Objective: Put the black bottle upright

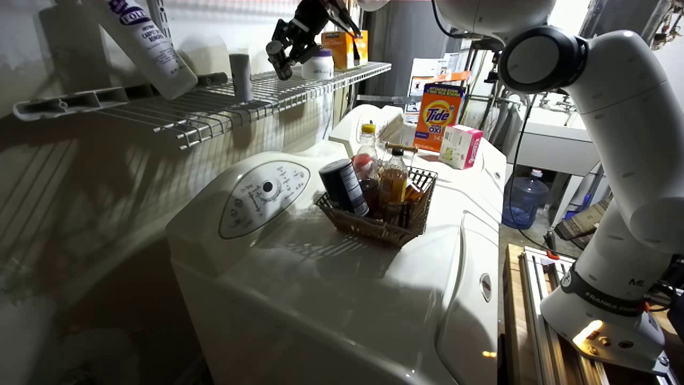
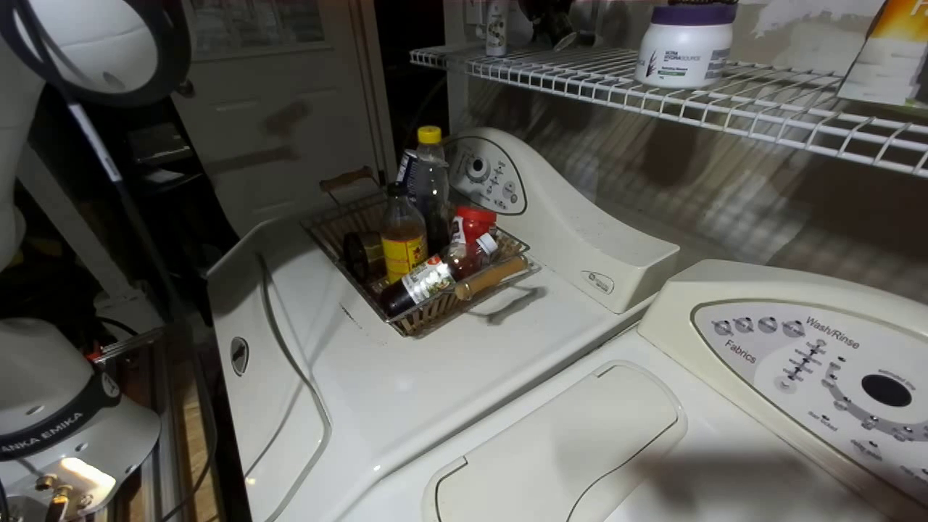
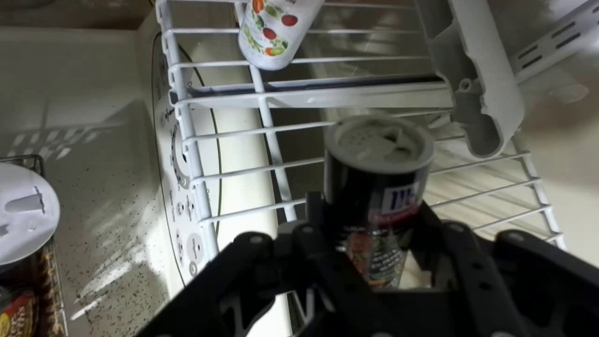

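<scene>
Wrist view: the gripper [image 3: 369, 210] is clamped on the black bottle [image 3: 378, 192], one finger to each side, jaws parted by the bottle's width. The bottle lies between the fingertips, its grey cap clear of them; the fingers and gripper body cover part of the lower section, and the label lettering is only partly readable. Reference for positions: the wire shelf [image 3: 270, 131]. In an exterior view, the bottle [image 1: 279, 61] is tilted over the shelf. Contact between its lower end and the shelf wires cannot be determined. In an exterior view, the gripper is a dark, cropped shape above the shelf, beyond the purple-lidded white jar [image 2: 685, 54]; the bottle is hard to distinguish there. White can [image 3: 273, 40] with vegetable print: on the shelf, upper end cut off in the wrist view. Basket [image 1: 368, 230]: below the shelf, on a pale appliance [image 1: 342, 289]; its contents overlap, and the wrist view crops it. Orange detergent box [image 1: 438, 115]: below shelf level, one lower corner covered by a pink-and-white carton [image 1: 460, 147].
</scene>
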### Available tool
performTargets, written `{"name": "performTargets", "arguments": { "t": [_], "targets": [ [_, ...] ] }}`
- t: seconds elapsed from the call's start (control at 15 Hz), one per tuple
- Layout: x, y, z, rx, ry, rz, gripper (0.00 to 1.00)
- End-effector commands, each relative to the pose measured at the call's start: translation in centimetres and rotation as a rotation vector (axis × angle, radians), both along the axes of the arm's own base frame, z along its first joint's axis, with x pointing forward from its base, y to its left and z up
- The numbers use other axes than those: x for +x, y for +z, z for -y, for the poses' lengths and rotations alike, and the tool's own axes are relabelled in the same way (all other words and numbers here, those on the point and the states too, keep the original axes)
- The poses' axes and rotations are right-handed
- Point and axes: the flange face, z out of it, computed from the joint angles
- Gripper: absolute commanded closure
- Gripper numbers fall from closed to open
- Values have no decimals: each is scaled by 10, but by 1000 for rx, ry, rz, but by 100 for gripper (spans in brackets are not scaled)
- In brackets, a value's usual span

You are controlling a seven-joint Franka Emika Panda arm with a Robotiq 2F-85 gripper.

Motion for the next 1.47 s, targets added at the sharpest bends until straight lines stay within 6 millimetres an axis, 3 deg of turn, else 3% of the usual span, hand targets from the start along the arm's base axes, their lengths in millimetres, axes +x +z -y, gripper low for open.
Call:
{"name": "performTargets", "arguments": {
  "t": [0.0,0.27,1.4],
  "targets": [
    [3,-17,3,126,-35,-12,81],
    [4,-34,5,229,-51,-13,81],
    [-20,-71,17,536,-174,-6,81]
  ]
}}
